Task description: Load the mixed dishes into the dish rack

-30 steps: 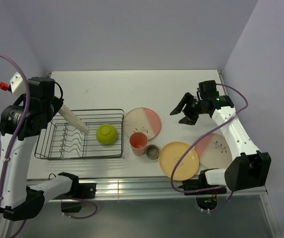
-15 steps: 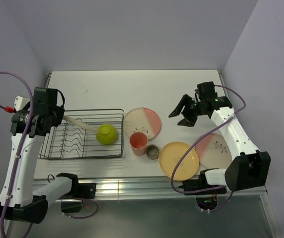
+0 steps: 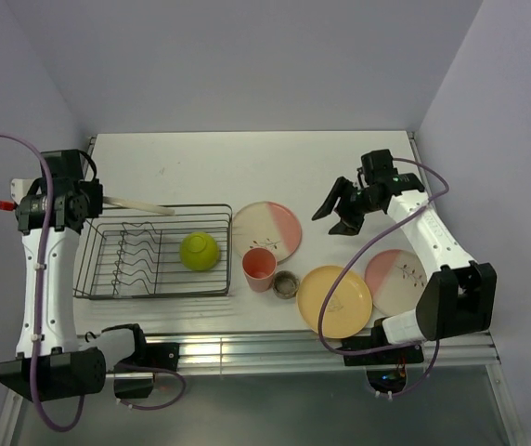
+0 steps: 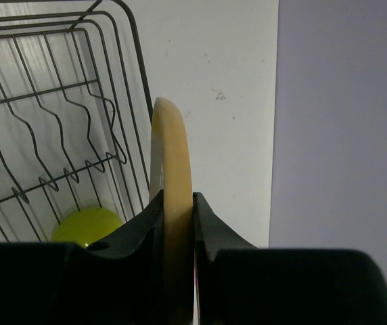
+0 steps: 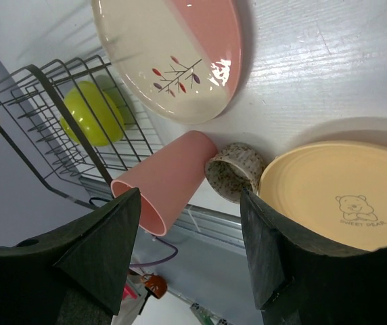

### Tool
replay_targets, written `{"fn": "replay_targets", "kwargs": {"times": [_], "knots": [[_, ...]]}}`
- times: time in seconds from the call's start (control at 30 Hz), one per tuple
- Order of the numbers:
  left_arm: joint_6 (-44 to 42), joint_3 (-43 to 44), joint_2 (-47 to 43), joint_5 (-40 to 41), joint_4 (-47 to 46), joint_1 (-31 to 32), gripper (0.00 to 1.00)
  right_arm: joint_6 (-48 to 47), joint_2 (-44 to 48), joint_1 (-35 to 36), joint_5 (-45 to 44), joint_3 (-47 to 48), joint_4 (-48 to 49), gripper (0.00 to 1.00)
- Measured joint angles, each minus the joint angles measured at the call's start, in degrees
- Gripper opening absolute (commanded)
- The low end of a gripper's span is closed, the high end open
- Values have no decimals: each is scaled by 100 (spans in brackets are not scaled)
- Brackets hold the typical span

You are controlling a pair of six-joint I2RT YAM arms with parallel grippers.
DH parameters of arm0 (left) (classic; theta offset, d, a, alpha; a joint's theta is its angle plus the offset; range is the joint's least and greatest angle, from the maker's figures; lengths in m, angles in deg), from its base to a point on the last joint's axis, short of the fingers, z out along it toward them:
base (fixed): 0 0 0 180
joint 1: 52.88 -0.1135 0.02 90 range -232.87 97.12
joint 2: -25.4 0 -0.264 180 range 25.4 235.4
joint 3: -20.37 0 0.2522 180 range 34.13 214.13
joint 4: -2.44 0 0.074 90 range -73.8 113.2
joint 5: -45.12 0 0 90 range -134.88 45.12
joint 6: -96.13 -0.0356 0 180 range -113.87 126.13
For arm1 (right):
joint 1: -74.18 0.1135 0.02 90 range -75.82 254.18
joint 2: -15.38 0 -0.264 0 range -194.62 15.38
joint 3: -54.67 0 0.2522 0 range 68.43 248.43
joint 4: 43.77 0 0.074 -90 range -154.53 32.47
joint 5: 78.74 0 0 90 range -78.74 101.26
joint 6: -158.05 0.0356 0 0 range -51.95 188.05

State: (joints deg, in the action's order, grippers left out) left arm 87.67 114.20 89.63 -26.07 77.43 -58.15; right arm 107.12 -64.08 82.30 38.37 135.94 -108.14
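Dish rack [image 3: 145,295] sits at 9 o'clock on the desk [image 3: 247,158], a yellow-green bowl [image 3: 200,251] at its 3 o'clock end. Left claw [image 4: 178,206] pinches a cream plate [image 4: 173,149] edge-on over the rack's 11 o'clock corner. Right claw [image 3: 329,221] hangs open at 3 o'clock of the cream-and-pink plate [image 3: 267,230].

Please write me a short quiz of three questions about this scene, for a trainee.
1. True or false: the bowl lies inside the rack.
2. What does the left gripper hold? A) a cup B) a plate C) nothing
3. Fill in: the right gripper is ___ (open or shut).
Key: 1 true; 2 B; 3 open.
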Motion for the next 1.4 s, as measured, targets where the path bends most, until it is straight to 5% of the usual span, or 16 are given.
{"fn": "replay_targets", "kwargs": {"times": [0.57,1.4], "knots": [[-208,-199,437,-527,-372,-833,0,-15,-372,2,-2,269,4,68],[-162,-584,754,-562,-487,-896,0,-63,-540,-26,-2,278,4,67]]}}
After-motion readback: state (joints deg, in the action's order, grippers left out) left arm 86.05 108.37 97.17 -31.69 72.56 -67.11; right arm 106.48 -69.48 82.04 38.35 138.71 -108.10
